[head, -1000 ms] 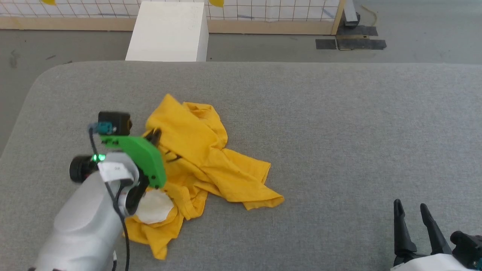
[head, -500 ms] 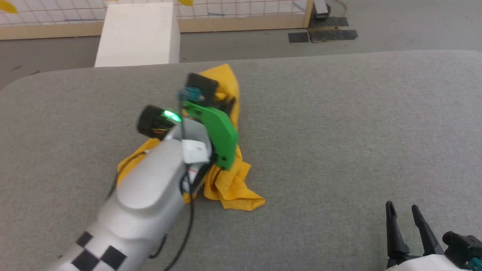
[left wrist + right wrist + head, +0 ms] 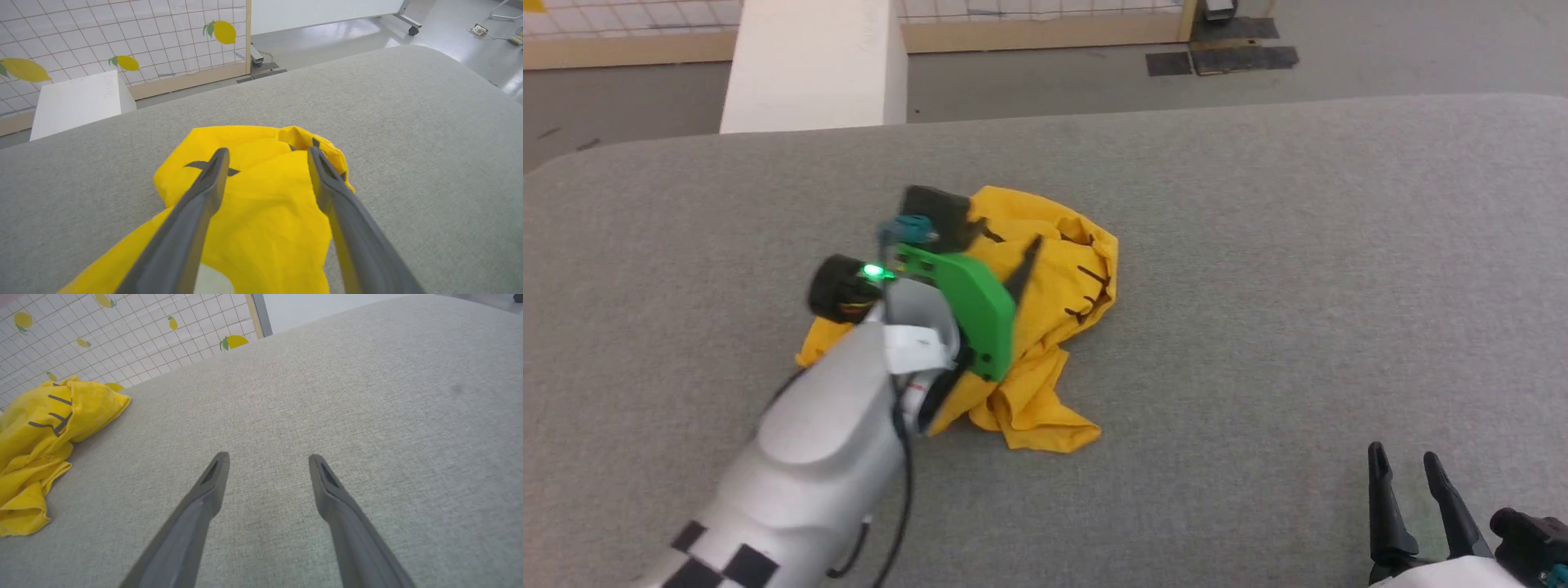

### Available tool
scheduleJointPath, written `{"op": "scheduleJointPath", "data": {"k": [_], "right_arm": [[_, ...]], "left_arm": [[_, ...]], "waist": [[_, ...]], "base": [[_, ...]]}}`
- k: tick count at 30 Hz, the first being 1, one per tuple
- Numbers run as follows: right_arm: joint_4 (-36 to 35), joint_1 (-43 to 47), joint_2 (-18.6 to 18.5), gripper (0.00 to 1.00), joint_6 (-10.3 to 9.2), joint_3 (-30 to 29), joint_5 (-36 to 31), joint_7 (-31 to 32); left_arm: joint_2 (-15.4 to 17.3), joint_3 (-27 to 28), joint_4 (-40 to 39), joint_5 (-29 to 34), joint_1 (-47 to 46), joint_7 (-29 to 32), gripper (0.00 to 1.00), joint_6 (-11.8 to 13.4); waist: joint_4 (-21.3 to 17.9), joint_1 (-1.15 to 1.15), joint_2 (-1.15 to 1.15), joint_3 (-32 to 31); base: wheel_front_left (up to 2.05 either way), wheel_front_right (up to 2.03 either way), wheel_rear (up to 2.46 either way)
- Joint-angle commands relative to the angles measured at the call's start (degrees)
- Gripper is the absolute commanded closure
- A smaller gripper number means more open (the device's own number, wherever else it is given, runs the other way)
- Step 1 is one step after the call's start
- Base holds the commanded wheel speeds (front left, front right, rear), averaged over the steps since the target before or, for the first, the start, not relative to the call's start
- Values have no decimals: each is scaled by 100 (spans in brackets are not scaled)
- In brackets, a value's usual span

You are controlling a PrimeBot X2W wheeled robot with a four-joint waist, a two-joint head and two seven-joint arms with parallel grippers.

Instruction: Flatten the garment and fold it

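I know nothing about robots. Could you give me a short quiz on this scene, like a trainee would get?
1. True or false: the garment lies flat and neatly folded on the grey surface.
2. The fingers of the left gripper are: A) pinched shut on the garment; B) spread apart over the garment; C) gripping the surface's edge.
3. Which gripper is over bare surface, apart from the garment?
Key: 1 false, it is crumpled; 2 B; 3 the right gripper.

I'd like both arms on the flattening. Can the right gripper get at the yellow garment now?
Likely yes, with a reach: the right gripper is open, only bare grey surface lies between it and the garment, whose looped edge faces it.
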Motion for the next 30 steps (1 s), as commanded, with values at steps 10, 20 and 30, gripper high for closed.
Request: {"op": "scheduleJointPath", "data": {"k": [10,20,30], "right_arm": [[44,-43,3,0,-8,-7,-49,-67],[-90,-104,3,0,-8,21,-165,98],[-222,-32,3,0,-8,66,-192,200]], "left_arm": [[1406,391,-28,-466,777,728,0,106],[1217,483,375,-842,964,653,0,-87],[1009,444,1245,-867,783,471,60,-236]], "waist": [[318,0,0,-29],[314,0,0,3],[24,0,0,27]], "base": [[0,0,0],[0,0,0],[0,0,0]]}}
